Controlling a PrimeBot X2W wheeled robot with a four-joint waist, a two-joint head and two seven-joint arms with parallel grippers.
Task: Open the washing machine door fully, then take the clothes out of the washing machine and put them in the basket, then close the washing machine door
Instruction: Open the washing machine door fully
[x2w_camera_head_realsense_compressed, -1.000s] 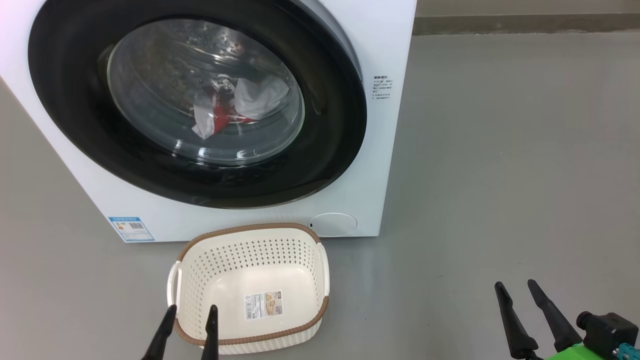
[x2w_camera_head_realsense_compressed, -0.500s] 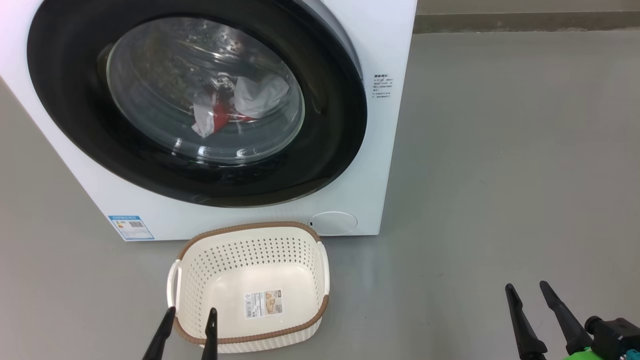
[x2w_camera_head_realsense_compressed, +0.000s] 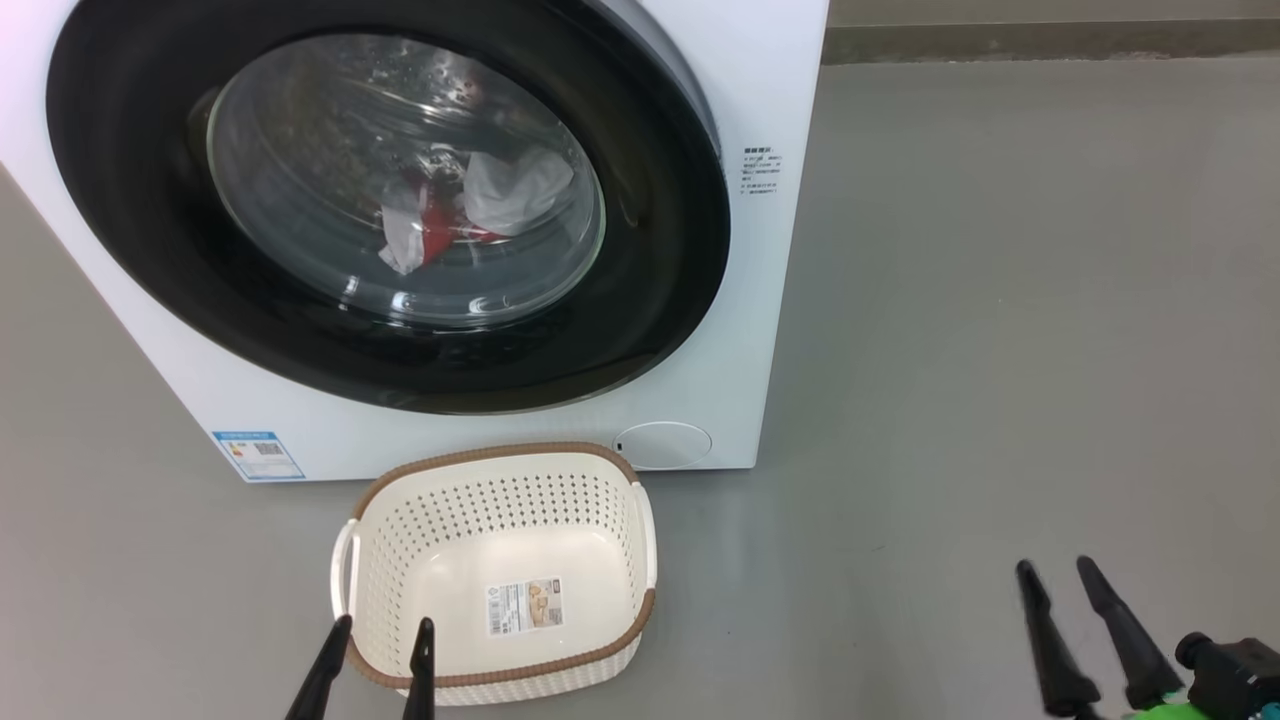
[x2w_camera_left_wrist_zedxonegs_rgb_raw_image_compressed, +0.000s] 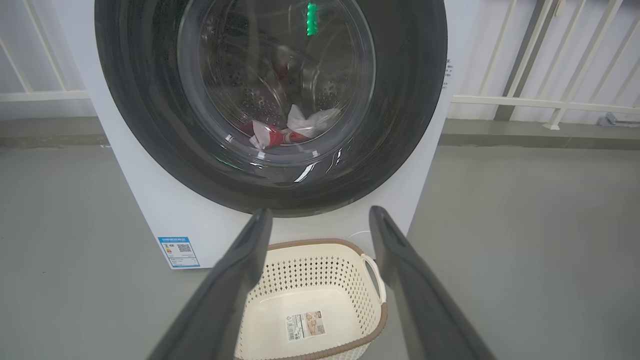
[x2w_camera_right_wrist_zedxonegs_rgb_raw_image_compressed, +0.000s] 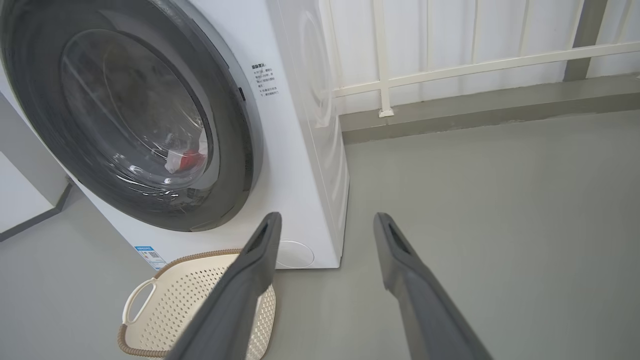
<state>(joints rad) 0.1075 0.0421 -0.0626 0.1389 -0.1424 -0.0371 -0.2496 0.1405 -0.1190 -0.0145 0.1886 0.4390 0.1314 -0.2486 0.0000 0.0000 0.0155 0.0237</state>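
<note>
Two sets of fingers spread wide, empty: left gripper (x2w_camera_head_realsense_compressed: 384, 622), right gripper (x2w_camera_head_realsense_compressed: 1055, 565), high over floor (x2w_camera_head_realsense_compressed: 1000, 300). Shut washing machine door (x2w_camera_head_realsense_compressed: 650, 250): rigid, glossy rim probably slippery; hook right edge. Behind glass, clothes (x2w_camera_head_realsense_compressed: 470, 205): soft, light; pinch bunched fold. Empty basket (x2w_camera_head_realsense_compressed: 500, 455) on floor at machine's front edge.

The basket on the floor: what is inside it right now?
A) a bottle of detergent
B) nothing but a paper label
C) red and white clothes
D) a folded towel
B: the basket holds just its paper label, while the clothes lie behind the glass of the shut door of the washing machine.
</note>
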